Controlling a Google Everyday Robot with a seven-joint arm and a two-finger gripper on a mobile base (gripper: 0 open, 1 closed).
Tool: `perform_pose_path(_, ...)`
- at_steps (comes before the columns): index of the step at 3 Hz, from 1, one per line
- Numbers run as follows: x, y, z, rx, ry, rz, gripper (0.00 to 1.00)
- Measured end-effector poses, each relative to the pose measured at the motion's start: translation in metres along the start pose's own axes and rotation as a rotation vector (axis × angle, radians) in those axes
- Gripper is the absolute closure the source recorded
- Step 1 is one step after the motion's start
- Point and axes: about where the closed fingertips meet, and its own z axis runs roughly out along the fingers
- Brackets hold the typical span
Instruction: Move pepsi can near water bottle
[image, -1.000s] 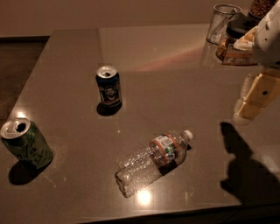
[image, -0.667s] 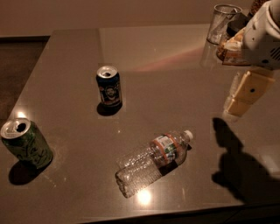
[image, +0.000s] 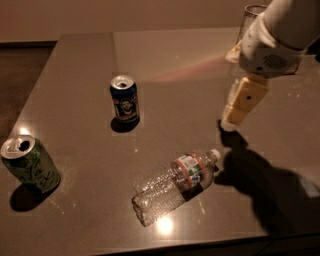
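Slanting down from upper right, the tool (image: 230, 121) hovers (beyond water bottle (image: 172, 189)).

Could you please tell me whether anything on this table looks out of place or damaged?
The water bottle lies on its side near the front edge, its clear body crinkled. The pepsi can stands upright. The end effector hovers at the right, apart from both.

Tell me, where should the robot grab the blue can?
Grip the pepsi can around its middle, probably coming sideways from the view's right, where the gripper hangs over the table. The can stands upright, its sides are round, and nothing crowds it.
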Motion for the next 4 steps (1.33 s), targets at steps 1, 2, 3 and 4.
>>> perform_pose_path(1, -0.03, -0.01, 0.03, -0.054, -0.067, -0.009, 0.0)
perform_pose_path(2, -0.087, 0.002, 0.07, -0.147, -0.186, -0.062, 0.0)
perform_pose_path(3, -0.124, 0.014, 0.089, -0.198, -0.261, -0.102, 0.0)
perform_pose_path(4, -0.164, 0.02, 0.108, -0.24, -0.321, -0.15, 0.0)
